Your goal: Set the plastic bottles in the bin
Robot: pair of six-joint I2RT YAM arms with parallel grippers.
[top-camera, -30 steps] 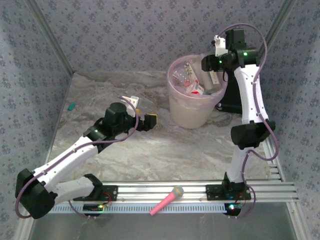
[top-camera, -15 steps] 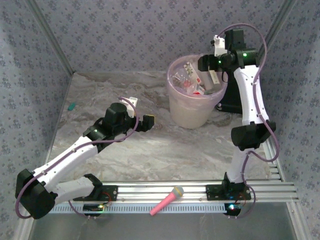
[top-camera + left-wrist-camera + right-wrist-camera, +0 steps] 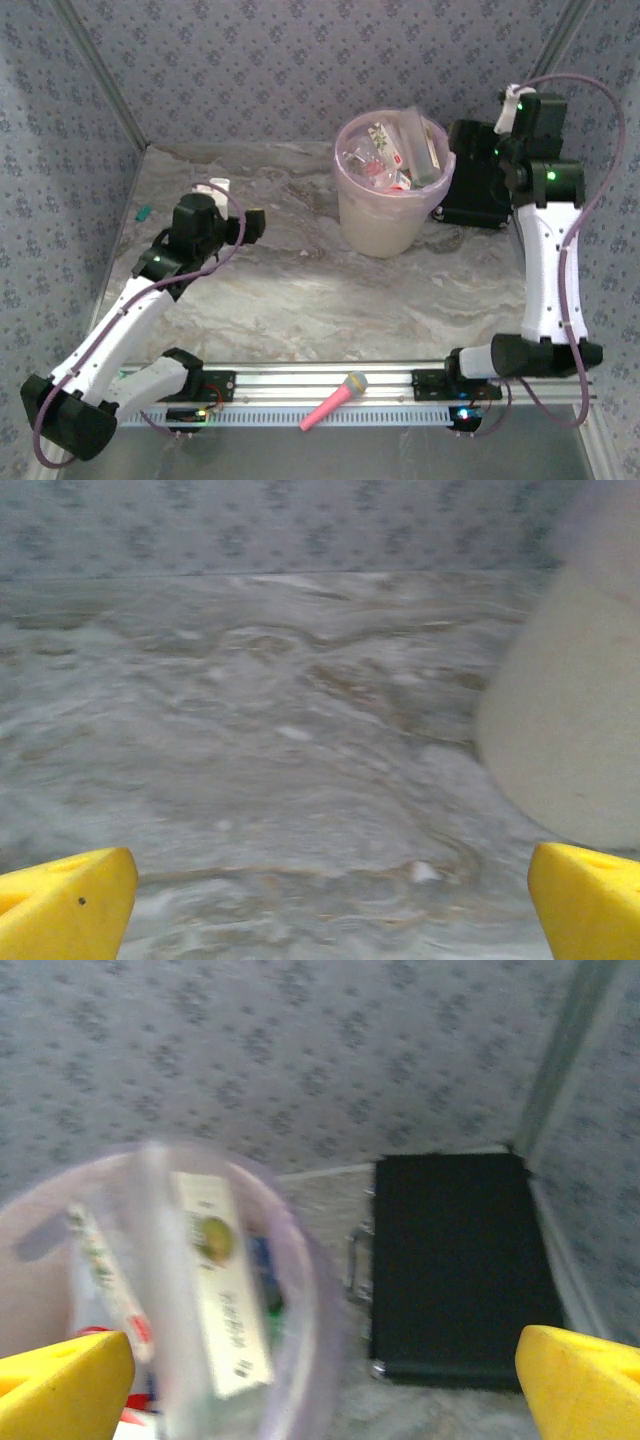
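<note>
Top external: R arm (image 3: 545, 250) upright beside bin (image 3: 385, 225), R claw (image 3: 320, 1385) spread; L arm (image 3: 125, 320) stretched fwd, L claw (image 3: 325, 905) spread.

worktop (image 3: 300, 290): grey and beige marbling with pale swirling veins
walls (image 3: 300, 70): pale blue-grey, with a small dark floral motif repeated all over
bin (image 3: 378, 228): cream-white body, translucent pink liner over the rim
plastic bottles (image 3: 385, 155): clear and white with red patches; one cream label has a green spot
black box (image 3: 480, 195): black, silver clasp
toy microphone (image 3: 333, 402): pink handle, yellow-green head
arms (image 3: 120, 330): white shells, black joints, green lights
cables (image 3: 598, 190): purple
left hand (image 3: 325, 910): bright yellow fingers (image 3: 60, 905)
right hand (image 3: 325, 1380): bright yellow fingers (image 3: 585, 1375)
rail (image 3: 300, 378): silver
small thing by the left wall (image 3: 144, 212): teal
</note>
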